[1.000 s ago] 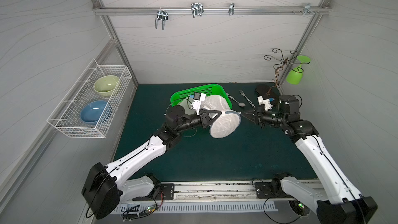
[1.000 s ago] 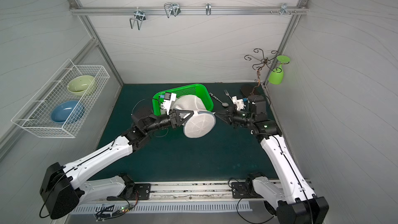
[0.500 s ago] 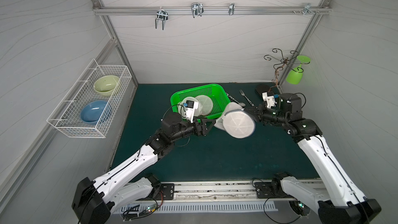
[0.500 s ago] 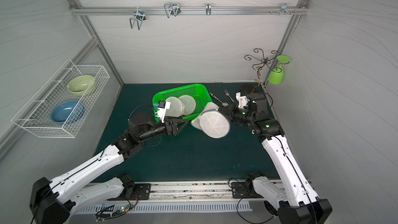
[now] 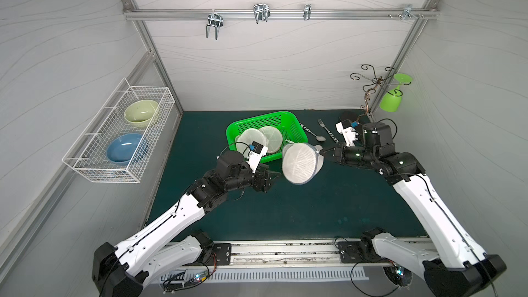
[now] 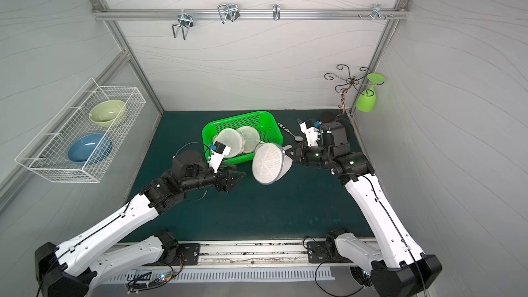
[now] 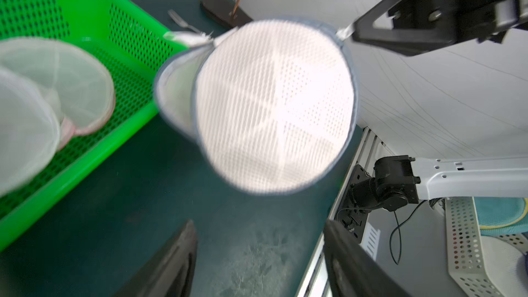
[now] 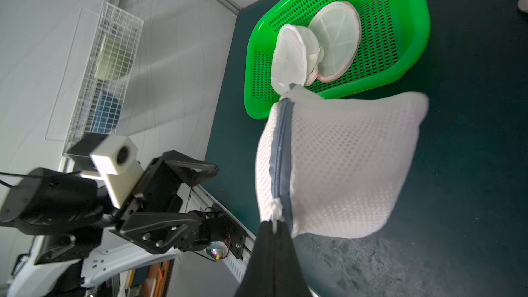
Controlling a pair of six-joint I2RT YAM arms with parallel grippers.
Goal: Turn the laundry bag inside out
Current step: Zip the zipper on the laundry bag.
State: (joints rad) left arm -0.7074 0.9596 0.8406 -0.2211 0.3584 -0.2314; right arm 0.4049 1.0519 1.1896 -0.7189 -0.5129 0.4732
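Observation:
The laundry bag (image 5: pixel 300 162) (image 6: pixel 268 164) is a round white mesh pouch with a grey zip edge. It hangs above the green mat just in front of the basket. My right gripper (image 5: pixel 321 152) (image 6: pixel 289 153) (image 8: pixel 273 224) is shut on a white tab at the zip end, seen in the right wrist view with the bag (image 8: pixel 343 167) bulging beyond it. My left gripper (image 5: pixel 274 180) (image 6: pixel 240 180) (image 7: pixel 258 230) is open and empty, a short way left of the bag (image 7: pixel 274 104) and apart from it.
A green basket (image 5: pixel 258 121) behind the bag holds other mesh bags (image 5: pixel 270 138). A spoon (image 5: pixel 315 135) and a fork (image 5: pixel 324 127) lie to its right. A stand with a green cup (image 5: pixel 391 101) is at the back right. A wire rack (image 5: pixel 120 138) with bowls hangs on the left wall.
My left gripper let go of the bag, opened and drew back to the left. The bag swung right on the right gripper, then back, and now hangs from it alone.

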